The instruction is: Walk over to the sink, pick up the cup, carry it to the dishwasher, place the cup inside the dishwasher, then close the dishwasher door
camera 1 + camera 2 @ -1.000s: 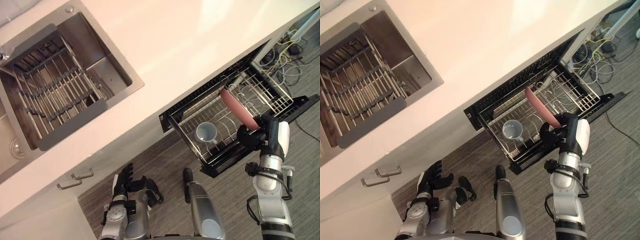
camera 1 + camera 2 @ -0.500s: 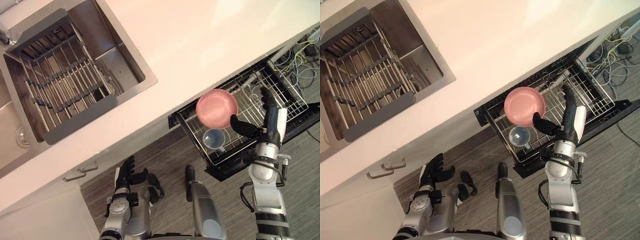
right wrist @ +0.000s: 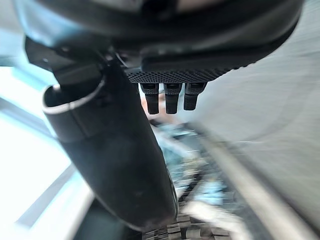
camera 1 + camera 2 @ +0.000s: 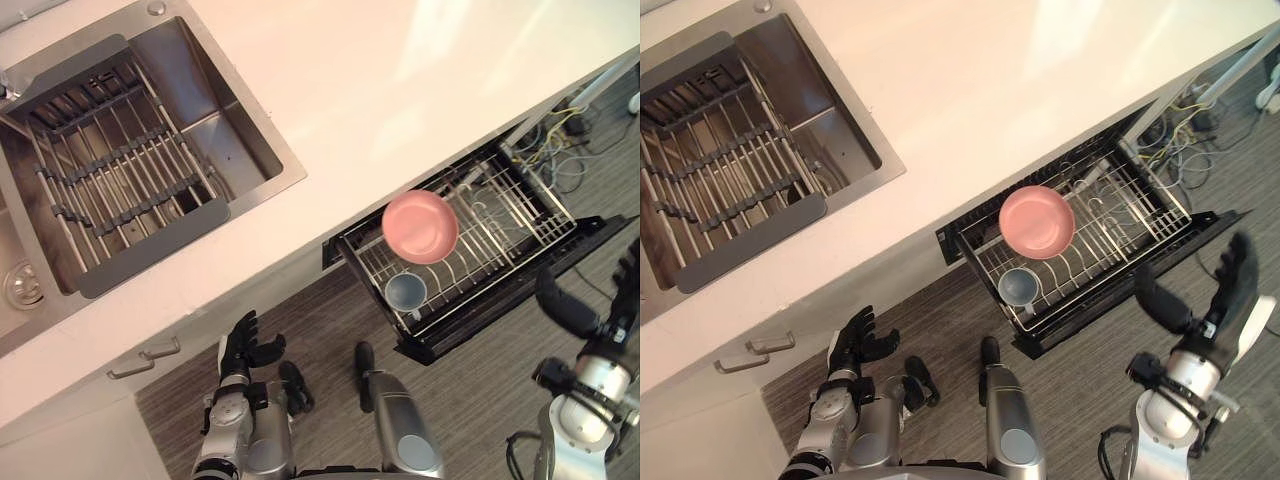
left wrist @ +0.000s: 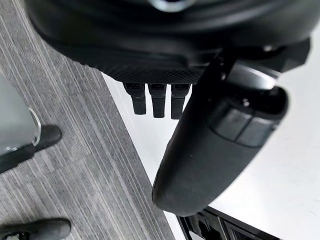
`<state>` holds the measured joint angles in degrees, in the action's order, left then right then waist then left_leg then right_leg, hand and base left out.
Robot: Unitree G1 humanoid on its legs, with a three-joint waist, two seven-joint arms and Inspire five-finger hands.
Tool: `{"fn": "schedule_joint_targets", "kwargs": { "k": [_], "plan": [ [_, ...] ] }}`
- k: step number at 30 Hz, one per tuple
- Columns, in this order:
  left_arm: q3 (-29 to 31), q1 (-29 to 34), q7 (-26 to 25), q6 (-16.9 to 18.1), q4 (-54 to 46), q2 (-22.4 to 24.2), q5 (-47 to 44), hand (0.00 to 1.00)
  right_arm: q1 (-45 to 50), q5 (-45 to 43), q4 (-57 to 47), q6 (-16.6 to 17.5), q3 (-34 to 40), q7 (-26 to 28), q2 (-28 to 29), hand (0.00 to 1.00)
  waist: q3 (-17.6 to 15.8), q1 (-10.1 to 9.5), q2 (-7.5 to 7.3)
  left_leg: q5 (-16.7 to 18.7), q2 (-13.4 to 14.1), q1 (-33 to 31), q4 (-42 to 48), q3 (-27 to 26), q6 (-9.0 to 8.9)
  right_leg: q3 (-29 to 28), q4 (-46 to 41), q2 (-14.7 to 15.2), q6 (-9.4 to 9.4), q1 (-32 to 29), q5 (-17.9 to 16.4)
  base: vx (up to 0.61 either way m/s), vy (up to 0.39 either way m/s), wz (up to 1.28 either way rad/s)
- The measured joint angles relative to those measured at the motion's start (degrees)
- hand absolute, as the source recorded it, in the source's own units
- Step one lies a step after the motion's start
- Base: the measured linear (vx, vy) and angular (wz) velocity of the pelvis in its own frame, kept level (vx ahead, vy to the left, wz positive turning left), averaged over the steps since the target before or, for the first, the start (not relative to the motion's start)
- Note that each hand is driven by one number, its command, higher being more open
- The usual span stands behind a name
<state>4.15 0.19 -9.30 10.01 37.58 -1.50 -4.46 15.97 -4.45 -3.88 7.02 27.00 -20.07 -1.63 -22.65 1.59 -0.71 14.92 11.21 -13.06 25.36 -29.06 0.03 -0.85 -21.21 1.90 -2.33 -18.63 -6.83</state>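
Drew right hand [image 4: 1225,305] back from rack [image 4: 500,225] to lower right of frame, fingers spread wide, empty. Let cup [image 4: 405,292] lie in rack's front corner, below pink plate [image 4: 420,226]. Kept left hand [image 4: 240,345] idle, lower left, fingers loose. Probably meant only closing dishwasher door [image 4: 470,325] remained.

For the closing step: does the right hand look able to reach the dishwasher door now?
Probably yes: the right hand hangs open near the dishwasher door, with nothing between them.
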Motion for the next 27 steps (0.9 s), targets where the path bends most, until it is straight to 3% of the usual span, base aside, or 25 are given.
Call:
{"fn": "schedule_joint_targets", "kwargs": {
  "k": [8,16,19,21,24,27],
  "plan": [
    [0.1,2.0,0.2,-0.5,-2.5,-2.5,-0.2,0.90,-4.0,-12.6,21.2,-1.2,-3.6,3.9,1.8,0.90,0.0,-0.18,0.11,0.6,-0.9,-2.0,0.9,1.4,0.39,1.1,-3.2,1.2,0.31,-2.3,-1.7,-0.03,-0.024,0.10],
    [0.0,1.5,0.5,-0.5,-3.4,-2.8,-1.3,0.90,-14.4,-16.7,24.0,-3.4,-10.6,3.2,-2.1,0.90,-0.7,-2.03,1.41,-1.8,-3.4,-6.2,-0.8,3.6,1.39,3.1,-4.0,3.5,-0.10,-5.9,-1.5,0.01,-0.006,0.20],
    [0.0,0.1,0.4,-0.1,-3.5,-3.1,-1.4,0.90,-19.7,-15.9,23.5,-3.8,-15.2,2.4,-6.3,0.90,-1.2,-2.35,2.16,-2.7,-4.3,-6.9,-1.5,4.9,1.76,4.2,-3.8,4.4,-0.29,-6.0,-1.3,-0.01,-0.007,0.26],
    [-0.1,-1.3,0.4,0.4,-3.5,-3.2,-1.9,0.90,-26.5,-15.7,23.5,-6.5,-17.6,1.2,-9.1,0.90,-1.6,-3.58,2.97,-3.7,-4.6,-7.1,-2.5,5.7,1.78,4.9,-3.7,4.6,-0.26,-6.0,-1.3,-0.02,-0.039,0.22],
    [-0.2,-1.7,-0.1,0.7,-3.7,-3.1,-2.4,0.90,-32.6,-15.6,23.5,-7.4,-20.5,0.9,-11.7,0.90,-2.3,-4.02,4.29,-5.2,-5.0,-7.3,-3.7,7.0,1.52,6.2,-3.6,4.8,-0.10,-6.0,-1.2,0.00,-0.061,0.21],
    [-0.2,-1.7,-0.4,0.7,-3.7,-3.1,-2.4,0.90,-36.5,-15.3,23.7,-9.5,-23.7,1.0,-14.6,0.90,-2.3,-4.33,4.58,-6.6,-5.3,-7.2,-5.4,8.7,1.01,7.7,-3.2,4.9,0.05,-5.6,-1.1,0.04,-0.093,0.33]
  ]
}}
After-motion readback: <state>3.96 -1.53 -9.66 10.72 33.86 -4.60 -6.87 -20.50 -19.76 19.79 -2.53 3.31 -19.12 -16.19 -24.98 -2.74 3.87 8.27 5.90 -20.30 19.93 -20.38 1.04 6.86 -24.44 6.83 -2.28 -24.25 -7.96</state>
